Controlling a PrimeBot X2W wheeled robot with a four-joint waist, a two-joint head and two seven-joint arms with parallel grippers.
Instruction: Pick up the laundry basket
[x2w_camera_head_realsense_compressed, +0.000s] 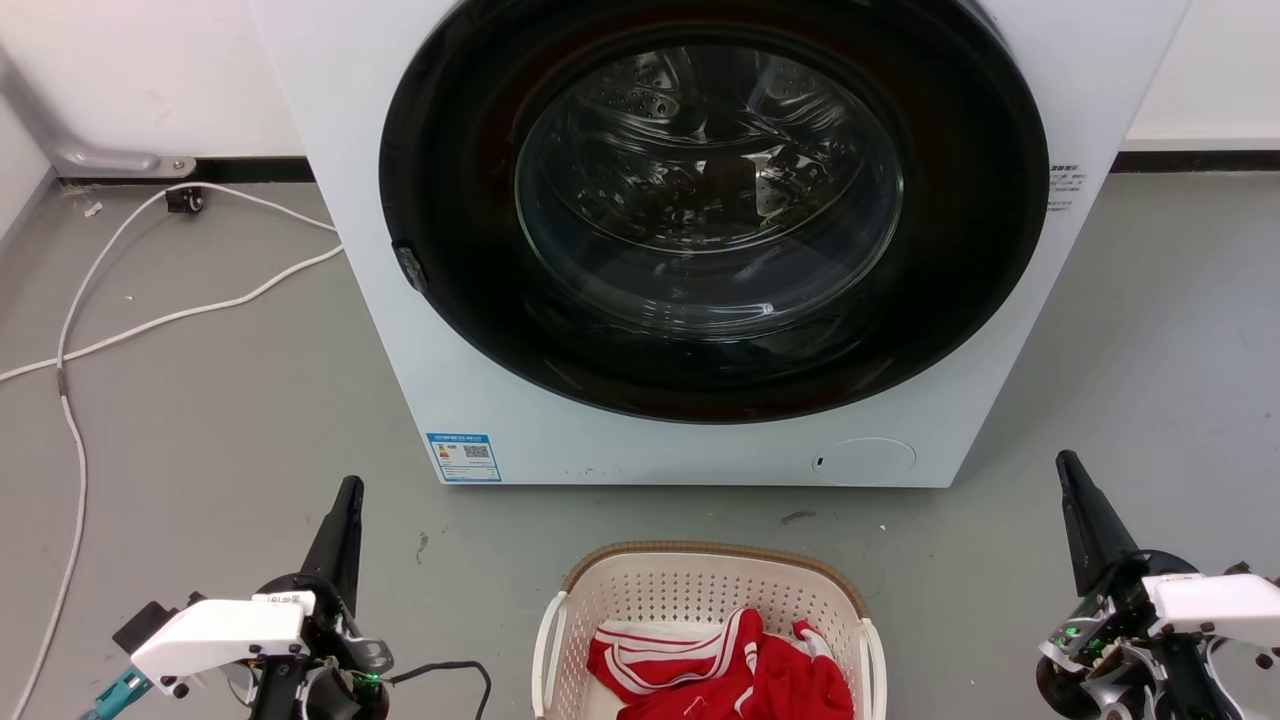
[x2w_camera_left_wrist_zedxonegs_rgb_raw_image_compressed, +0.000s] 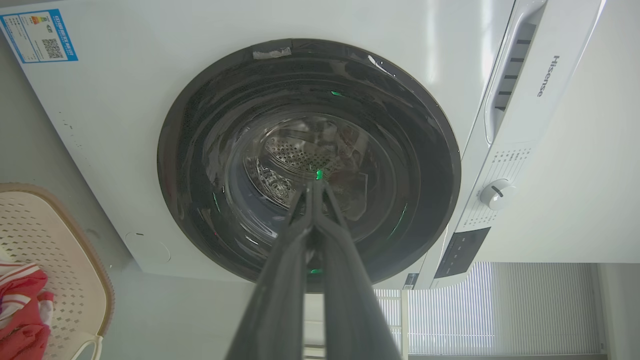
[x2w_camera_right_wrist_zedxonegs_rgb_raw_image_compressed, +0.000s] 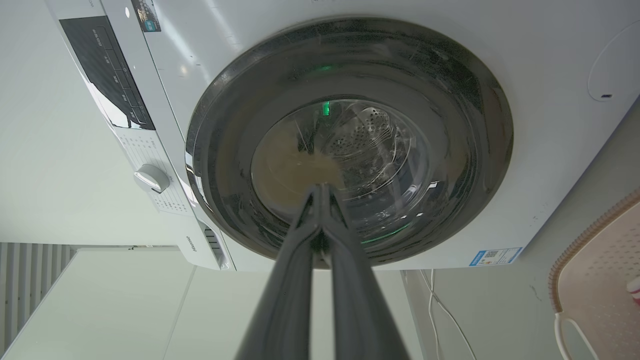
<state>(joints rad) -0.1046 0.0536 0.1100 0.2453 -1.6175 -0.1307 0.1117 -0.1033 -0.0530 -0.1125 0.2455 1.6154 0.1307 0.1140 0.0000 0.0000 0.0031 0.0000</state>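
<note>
Left gripper (x2w_camera_head_realsense_compressed: 350, 486), seemingly closed, near basket (x2w_camera_head_realsense_compressed: 700, 550)

A laundry room — front-loading washing machine (x2w_camera_head_realsense_compressed: 700, 240), laundry basket (x2w_camera_head_realsense_compressed: 700, 600), grey floor (x2w_camera_head_realsense_compressed: 200, 420).

White washing machine (x2w_camera_head_realsense_compressed: 650, 450), door shut, beside white cable (x2w_camera_head_realsense_compressed: 160, 322).

I can see only the far part of the cream-white perforated plastic laundry basket (x2w_camera_head_realsense_compressed: 700, 590), its near end and the red-and-white striped garment (x2w_camera_head_realsense_compressed: 760, 675) inside cut off by the head view's bottom edge, and the print on the blue rectangular sticker (x2w_camera_head_realsense_compressed: 463, 457) on the white front-loading washing machine (x2w_camera_head_realsense_compressed: 650, 455) is too small for me to read.
</note>
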